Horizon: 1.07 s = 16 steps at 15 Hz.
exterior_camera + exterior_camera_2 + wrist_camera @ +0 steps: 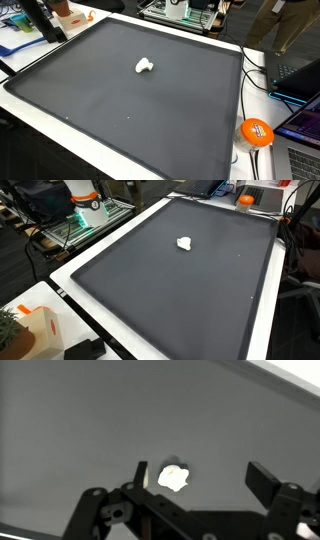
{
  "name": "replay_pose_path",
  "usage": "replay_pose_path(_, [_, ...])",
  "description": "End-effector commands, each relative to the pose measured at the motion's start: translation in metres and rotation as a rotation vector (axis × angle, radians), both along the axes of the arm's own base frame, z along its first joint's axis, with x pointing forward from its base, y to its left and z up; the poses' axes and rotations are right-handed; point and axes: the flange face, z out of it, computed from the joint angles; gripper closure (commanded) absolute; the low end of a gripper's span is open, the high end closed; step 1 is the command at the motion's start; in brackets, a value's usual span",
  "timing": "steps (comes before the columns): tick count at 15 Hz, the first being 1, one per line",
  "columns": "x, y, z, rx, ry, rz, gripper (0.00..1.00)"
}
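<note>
A small white crumpled lump (pixel 175 478) lies on a wide dark grey mat (pixel 90 430). In the wrist view my gripper (pixel 200 478) hangs above it, open, with nothing between the fingers. The lump shows close to the left finger (pixel 140 472) and far from the right finger (pixel 262 481). In both exterior views the same lump (pixel 144 67) (pixel 184 244) sits alone toward the far part of the mat (pixel 120 115) (pixel 180 295). The gripper itself does not show in either exterior view.
A white table border (pixel 215 172) frames the mat. An orange round object (pixel 256 132) with cables and a laptop (pixel 300 80) lie past one edge. A white-and-orange box (pixel 35 330) and a plant (pixel 8 330) stand at a near corner. The robot base (pixel 85 200) is at the back.
</note>
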Motion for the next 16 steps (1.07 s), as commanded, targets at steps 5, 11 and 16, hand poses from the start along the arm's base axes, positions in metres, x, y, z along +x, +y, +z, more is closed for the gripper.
replay_pose_path(5, [0.014,0.047,-0.023,-0.042,0.013,0.057,0.00])
replay_pose_path(11, [0.022,0.065,-0.065,-0.040,-0.045,-0.273,0.00])
replay_pose_path(16, [0.010,0.076,-0.105,0.007,-0.239,-0.455,0.00])
